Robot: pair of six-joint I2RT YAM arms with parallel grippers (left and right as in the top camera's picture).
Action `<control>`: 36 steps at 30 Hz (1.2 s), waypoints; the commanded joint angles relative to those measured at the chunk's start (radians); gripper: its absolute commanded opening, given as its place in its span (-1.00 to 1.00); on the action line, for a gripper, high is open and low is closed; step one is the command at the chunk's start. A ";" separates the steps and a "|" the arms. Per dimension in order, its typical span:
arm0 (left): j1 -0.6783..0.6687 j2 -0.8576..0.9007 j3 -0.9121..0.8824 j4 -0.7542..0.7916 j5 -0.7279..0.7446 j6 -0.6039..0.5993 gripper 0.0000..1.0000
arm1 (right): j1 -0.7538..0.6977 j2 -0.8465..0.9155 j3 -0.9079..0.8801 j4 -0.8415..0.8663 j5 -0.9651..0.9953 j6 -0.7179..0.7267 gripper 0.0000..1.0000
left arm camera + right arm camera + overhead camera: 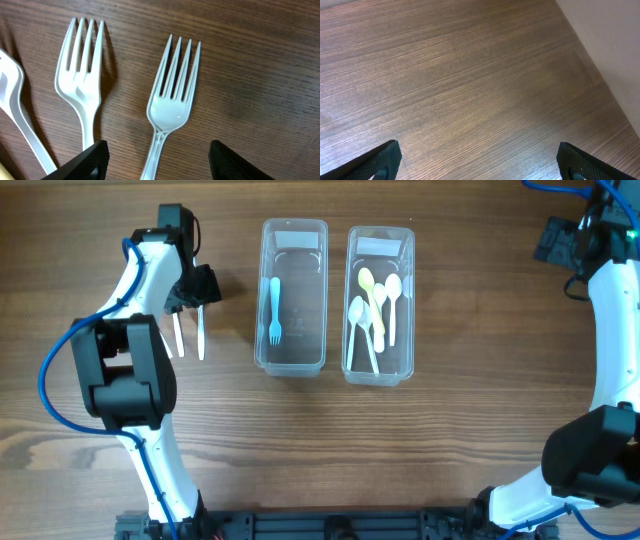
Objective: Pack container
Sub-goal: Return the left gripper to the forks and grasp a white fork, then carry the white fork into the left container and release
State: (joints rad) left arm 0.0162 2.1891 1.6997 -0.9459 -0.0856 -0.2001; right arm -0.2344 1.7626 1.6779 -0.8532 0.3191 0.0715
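Note:
Two white plastic forks lie side by side on the table left of the containers [178, 332] [201, 330]. In the left wrist view the right fork [172, 100] has its handle between the open fingers of my left gripper [157, 160]; the other fork [82, 85] lies just left. My left gripper [190, 292] hovers over the fork handles. The left clear container [293, 240] holds one blue fork [274, 310]. The right clear container [381, 242] holds several white and yellow spoons [375, 305]. My right gripper [477, 165] is open and empty over bare wood at the far right [575, 240].
Part of another white utensil [20, 115] shows at the left edge of the left wrist view. The table edge and a pale wall [615, 45] lie to the right in the right wrist view.

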 commanded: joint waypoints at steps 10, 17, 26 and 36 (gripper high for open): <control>0.005 0.022 -0.064 0.089 0.069 0.213 0.33 | 0.005 0.008 0.008 0.000 0.017 0.007 0.99; 0.005 0.022 -0.114 0.132 0.069 0.212 0.28 | 0.005 0.008 0.008 0.000 0.017 0.007 1.00; 0.005 0.023 -0.119 0.146 0.069 0.212 -0.49 | 0.005 0.008 0.008 0.000 0.017 0.007 1.00; 0.005 0.019 -0.113 0.127 0.069 0.210 -0.92 | 0.005 0.008 0.008 0.000 0.017 0.007 1.00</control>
State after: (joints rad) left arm 0.0162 2.1925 1.5978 -0.8055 -0.0242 0.0071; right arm -0.2344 1.7626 1.6779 -0.8528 0.3191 0.0711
